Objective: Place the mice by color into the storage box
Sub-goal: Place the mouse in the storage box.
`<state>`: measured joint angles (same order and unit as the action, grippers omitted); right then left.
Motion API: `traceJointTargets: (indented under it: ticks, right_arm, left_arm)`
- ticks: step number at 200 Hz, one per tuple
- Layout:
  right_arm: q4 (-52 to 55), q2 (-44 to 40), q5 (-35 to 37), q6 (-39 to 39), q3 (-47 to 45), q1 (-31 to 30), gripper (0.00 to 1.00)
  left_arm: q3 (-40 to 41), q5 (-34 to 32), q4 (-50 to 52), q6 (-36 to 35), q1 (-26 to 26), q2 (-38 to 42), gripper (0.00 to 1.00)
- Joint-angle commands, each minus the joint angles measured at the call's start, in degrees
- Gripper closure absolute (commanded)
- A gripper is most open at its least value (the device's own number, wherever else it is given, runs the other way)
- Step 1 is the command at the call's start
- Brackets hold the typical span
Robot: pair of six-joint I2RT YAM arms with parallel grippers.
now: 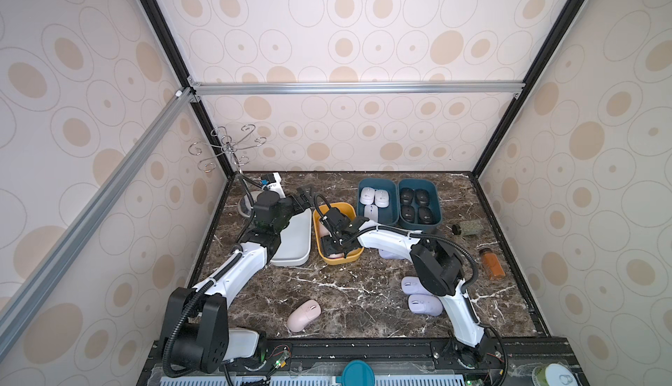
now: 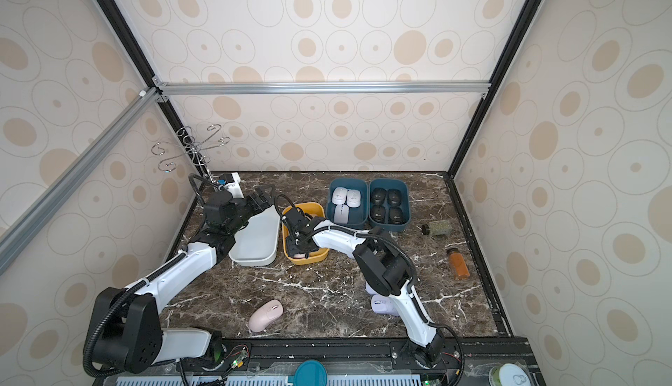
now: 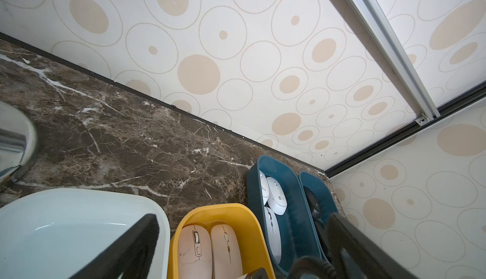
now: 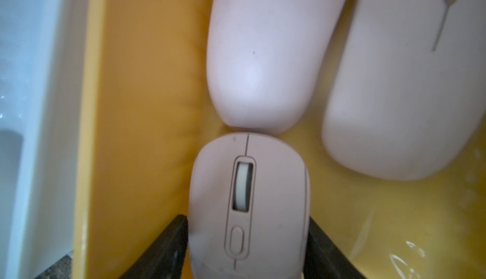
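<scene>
Dark white-veined marble tabletop (image 1: 345, 286); behind it and at both sides, cream walls (image 1: 363, 20) printed with beige ovals, a silver rail (image 1: 356, 88) above

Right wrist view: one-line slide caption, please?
Right gripper straddles a pink mouse in the yellow bin, its nose touching a second pink mouse, a third pink mouse alongside.

Pt of lavender mice (image 1: 412, 285) hidden under right arm (image 1: 392, 242); pink mouse (image 4: 210, 198) cut off by wrist-view edge.

Right hand (image 2: 296, 244) sits inside the yellow bin (image 2: 309, 205).
</scene>
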<state>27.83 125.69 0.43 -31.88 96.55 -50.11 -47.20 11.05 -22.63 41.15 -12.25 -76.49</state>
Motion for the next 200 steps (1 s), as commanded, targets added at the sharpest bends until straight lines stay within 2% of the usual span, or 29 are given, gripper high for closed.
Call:
traceJointTargets:
  ticks: [1,50,75,90,110,166,200]
  right_arm:
    - [0.04,-4.67,-0.63,0.78,-0.31,-0.02,0.32]
    - [2.04,-9.19,2.49,2.97,-1.98,0.24,0.34]
    - [3.79,-9.94,5.77,4.86,-3.41,1.07,0.44]
    - [4.72,-9.85,6.56,5.90,-4.08,1.24,0.55]
    - [4.14,-10.24,6.21,6.22,-6.02,1.24,0.61]
    - [3.88,-8.00,6.60,6.29,-6.49,1.18,0.64]
    - [5.30,-5.99,10.01,7.26,-5.20,1.07,0.65]
  left_arm:
    - [-0.96,0.82,-0.91,0.49,0.25,-0.49,0.00]
    - [-0.90,0.65,-0.96,0.50,0.25,-0.23,0.00]
    - [-0.99,1.10,-1.08,0.65,0.28,-0.37,0.00]
    - [-0.88,0.83,-1.01,0.61,0.29,-0.41,0.00]
    - [-0.96,0.90,-0.94,0.60,0.37,-0.25,0.00]
    - [-0.97,0.92,-0.94,0.60,0.38,-0.83,0.00]
    - [-1.05,1.07,-0.92,0.60,0.39,-0.72,0.00]
